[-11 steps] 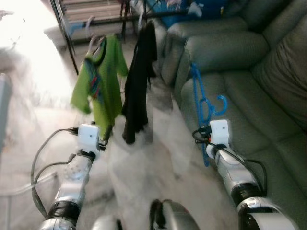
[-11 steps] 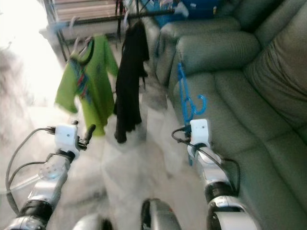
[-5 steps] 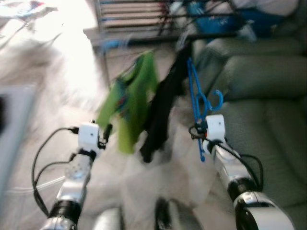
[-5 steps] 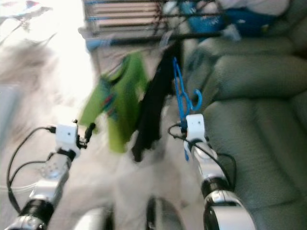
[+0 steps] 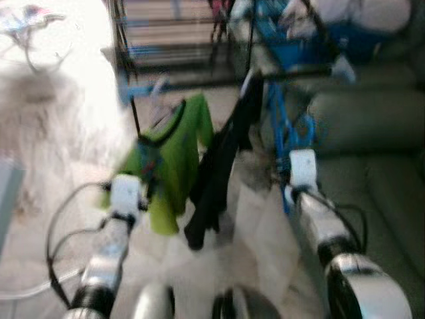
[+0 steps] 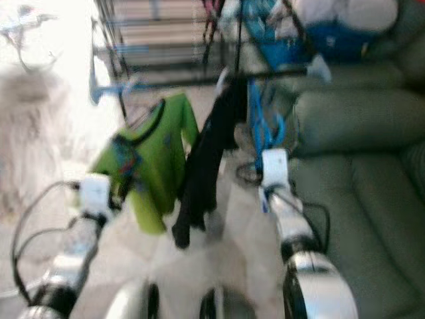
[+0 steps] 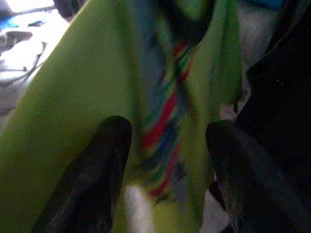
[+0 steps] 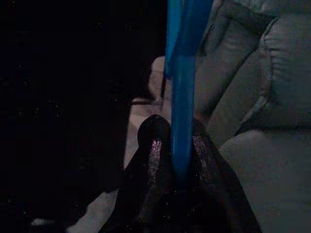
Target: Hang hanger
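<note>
risk first: blurred head views suggest the robot is moving, so the blue hanger (image 5: pixel 284 136) could snag the black garment (image 5: pixel 219 176) just beside it, or its hook could miss the rail (image 5: pixel 292 72) above. right gripper (image 8: pixel 175 145) has its fingers closed tight on the hanger's shaft, holding it upright below the rail. left gripper (image 7: pixel 167 165) is spread wide, empty, facing the green shirt (image 5: pixel 169 166).
</note>
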You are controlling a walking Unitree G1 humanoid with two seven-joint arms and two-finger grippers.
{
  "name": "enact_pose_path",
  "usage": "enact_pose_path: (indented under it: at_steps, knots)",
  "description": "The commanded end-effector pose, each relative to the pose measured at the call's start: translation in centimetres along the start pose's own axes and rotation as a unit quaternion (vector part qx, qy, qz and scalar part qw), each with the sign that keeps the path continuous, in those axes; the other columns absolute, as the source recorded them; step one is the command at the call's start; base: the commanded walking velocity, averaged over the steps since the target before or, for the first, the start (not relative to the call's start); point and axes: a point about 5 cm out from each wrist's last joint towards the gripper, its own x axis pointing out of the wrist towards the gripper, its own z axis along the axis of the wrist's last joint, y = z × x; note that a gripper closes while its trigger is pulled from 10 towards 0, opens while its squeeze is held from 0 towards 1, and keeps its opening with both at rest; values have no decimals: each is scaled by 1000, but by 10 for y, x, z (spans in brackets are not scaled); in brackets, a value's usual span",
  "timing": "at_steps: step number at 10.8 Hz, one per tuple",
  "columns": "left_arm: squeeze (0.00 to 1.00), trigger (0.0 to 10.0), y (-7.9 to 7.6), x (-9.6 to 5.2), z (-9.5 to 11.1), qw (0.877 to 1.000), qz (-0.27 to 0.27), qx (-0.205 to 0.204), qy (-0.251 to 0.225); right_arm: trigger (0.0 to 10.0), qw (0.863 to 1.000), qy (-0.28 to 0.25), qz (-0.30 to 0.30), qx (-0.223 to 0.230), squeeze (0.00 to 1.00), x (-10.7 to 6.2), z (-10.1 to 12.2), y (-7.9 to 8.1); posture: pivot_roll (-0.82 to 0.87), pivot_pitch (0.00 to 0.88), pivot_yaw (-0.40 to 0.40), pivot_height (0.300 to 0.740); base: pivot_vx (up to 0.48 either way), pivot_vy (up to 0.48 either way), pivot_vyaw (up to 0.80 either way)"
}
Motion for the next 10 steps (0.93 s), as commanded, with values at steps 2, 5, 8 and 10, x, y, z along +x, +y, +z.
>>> enact_pose_path:
  at_steps: [2,5,8,10]
  knots:
    - [0,10000,-3,-12,-8,1000,3,6,18,10000,1000,10,-24,18,0,2,6,-18,77,216,-76,740,0,0,0]
    - [0,10000,2,-29,-19,999,13,10,39,10000,999,-21,-23,31,0,13,48,-30,83,225,-89,740,0,0,0]
    - [0,10000,12,-43,-20,999,20,16,42,10000,998,12,53,19,0,23,75,-24,107,259,-103,740,0,0,0]
    - [0,10000,16,-56,-26,998,22,24,56,10000,996,37,77,9,0,27,85,-18,129,283,-113,740,0,0,0]
